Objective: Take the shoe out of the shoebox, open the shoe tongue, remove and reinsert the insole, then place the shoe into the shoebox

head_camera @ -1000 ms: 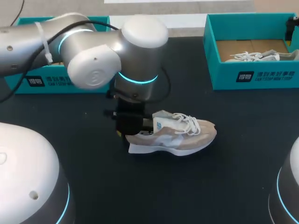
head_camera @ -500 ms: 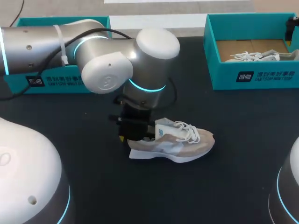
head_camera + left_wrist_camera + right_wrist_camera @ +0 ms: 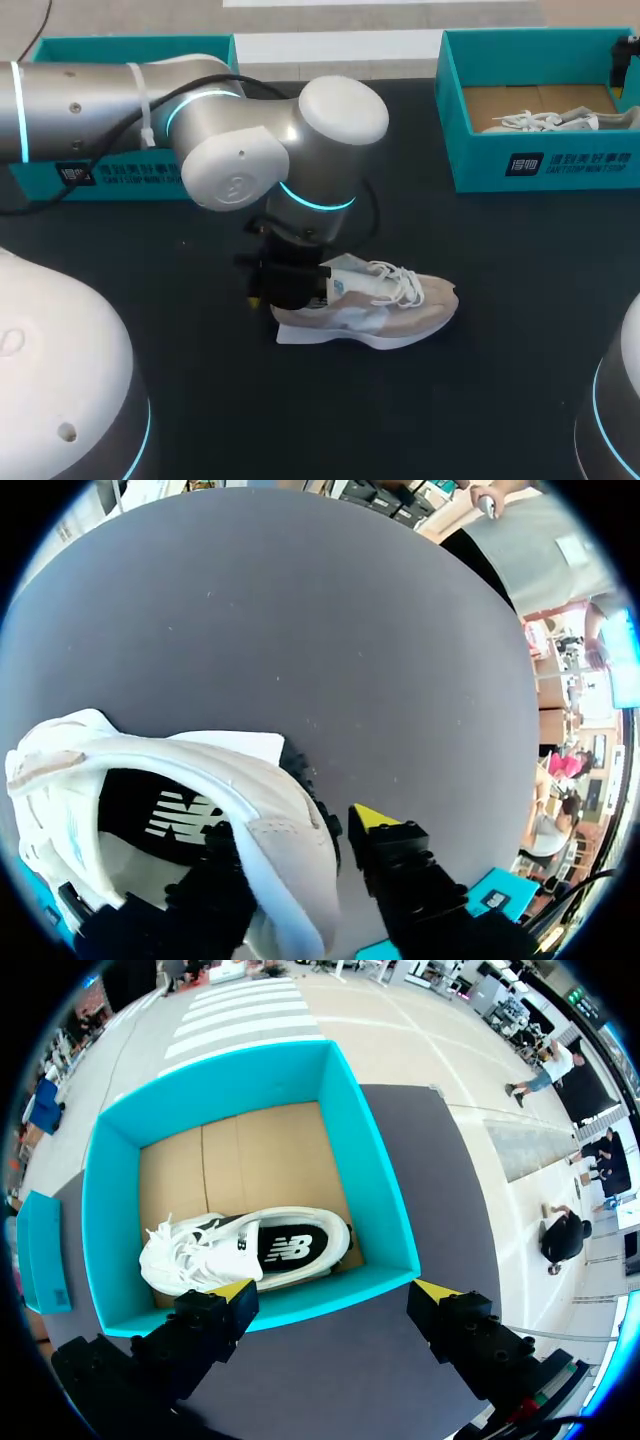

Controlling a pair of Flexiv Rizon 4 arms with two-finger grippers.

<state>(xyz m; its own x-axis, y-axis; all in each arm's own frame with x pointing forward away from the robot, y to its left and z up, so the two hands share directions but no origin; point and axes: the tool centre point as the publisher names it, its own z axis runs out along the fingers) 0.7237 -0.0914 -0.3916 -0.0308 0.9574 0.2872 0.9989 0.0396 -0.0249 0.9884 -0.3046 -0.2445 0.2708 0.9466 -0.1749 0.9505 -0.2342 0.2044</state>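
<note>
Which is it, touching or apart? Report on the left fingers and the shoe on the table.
Touching. Left wrist view: the shoe has its heel wall between both fingers as they open.

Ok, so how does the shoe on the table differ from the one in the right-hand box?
The table shoe stands out on the bare table; the boxed shoe lies inside the teal shoebox. The table shoe's heel wall is being released by the left gripper; nothing touches the boxed shoe, below the open right gripper. Both are pale lace-up sneakers.

The left arm (image 3: 240, 150) is silver-grey with cyan light rings, a black cable (image 3: 230, 65) and a white tie (image 3: 143, 105); the right gripper (image 3: 333, 1290) is black, yellow-tipped
</note>
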